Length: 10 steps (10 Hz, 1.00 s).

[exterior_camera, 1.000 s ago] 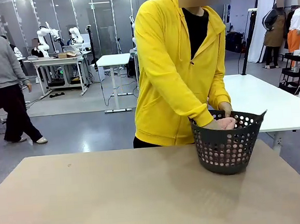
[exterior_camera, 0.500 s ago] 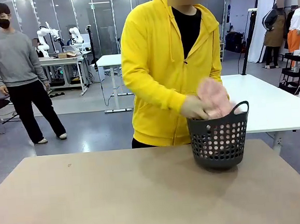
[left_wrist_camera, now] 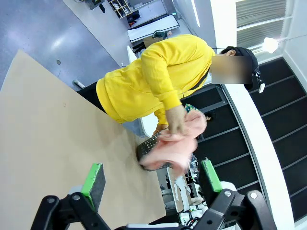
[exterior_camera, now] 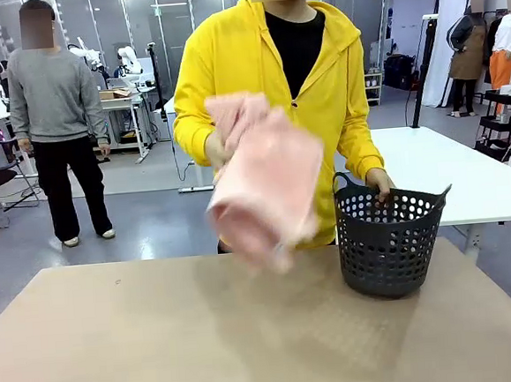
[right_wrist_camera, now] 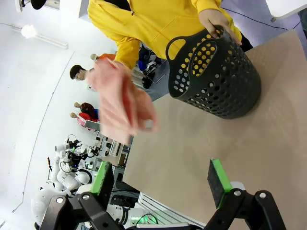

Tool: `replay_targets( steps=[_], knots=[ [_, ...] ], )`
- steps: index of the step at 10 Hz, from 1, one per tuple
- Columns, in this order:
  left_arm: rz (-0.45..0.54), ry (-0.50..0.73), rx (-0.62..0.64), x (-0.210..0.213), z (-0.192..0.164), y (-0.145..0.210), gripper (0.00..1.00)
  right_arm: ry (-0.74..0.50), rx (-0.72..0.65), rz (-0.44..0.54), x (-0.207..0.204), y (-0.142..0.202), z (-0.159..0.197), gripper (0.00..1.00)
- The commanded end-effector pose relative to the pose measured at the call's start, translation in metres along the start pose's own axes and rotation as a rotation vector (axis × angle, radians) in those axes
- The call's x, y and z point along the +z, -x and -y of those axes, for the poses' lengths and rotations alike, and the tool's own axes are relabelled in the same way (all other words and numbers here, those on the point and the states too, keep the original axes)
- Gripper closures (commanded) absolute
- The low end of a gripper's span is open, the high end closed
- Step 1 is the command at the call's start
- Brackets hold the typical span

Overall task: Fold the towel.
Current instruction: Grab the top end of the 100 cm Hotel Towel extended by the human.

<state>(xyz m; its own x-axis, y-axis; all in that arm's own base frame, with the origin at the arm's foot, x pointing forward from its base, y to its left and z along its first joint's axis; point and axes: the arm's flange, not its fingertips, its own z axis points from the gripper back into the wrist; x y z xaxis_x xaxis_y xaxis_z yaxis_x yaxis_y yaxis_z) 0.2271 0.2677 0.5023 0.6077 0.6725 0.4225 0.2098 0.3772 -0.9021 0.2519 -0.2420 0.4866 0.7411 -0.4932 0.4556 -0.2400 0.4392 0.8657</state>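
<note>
From the front I see the towel (exterior_camera: 264, 186), a blurred, bunched salmon-pink mass, held up in the person's hand (exterior_camera: 215, 148) above the table (exterior_camera: 161, 340), left of the dark basket (exterior_camera: 389, 251). My left wrist camera shows the left gripper (left_wrist_camera: 152, 177) with fingers spread wide and empty, the towel (left_wrist_camera: 175, 148) crumpled in front of the basket. My right wrist camera shows the right gripper (right_wrist_camera: 160, 178) likewise spread and empty, the towel (right_wrist_camera: 120, 105) a pink smear in mid-air.
</note>
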Motion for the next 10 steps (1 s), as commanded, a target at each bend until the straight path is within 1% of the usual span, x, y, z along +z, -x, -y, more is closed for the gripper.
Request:
replay_targets(
  steps=[1,10],
  knots=[
    [0.002,0.016,-0.011,0.001,0.0013,-0.0029,0.0,-0.009,0.004,0.01,0.0005,-0.0015,-0.0012,0.0],
    [0.002,0.016,-0.011,0.001,0.0013,-0.0029,0.0,-0.009,0.004,0.01,0.0005,-0.0015,-0.0012,0.0]
  ],
)
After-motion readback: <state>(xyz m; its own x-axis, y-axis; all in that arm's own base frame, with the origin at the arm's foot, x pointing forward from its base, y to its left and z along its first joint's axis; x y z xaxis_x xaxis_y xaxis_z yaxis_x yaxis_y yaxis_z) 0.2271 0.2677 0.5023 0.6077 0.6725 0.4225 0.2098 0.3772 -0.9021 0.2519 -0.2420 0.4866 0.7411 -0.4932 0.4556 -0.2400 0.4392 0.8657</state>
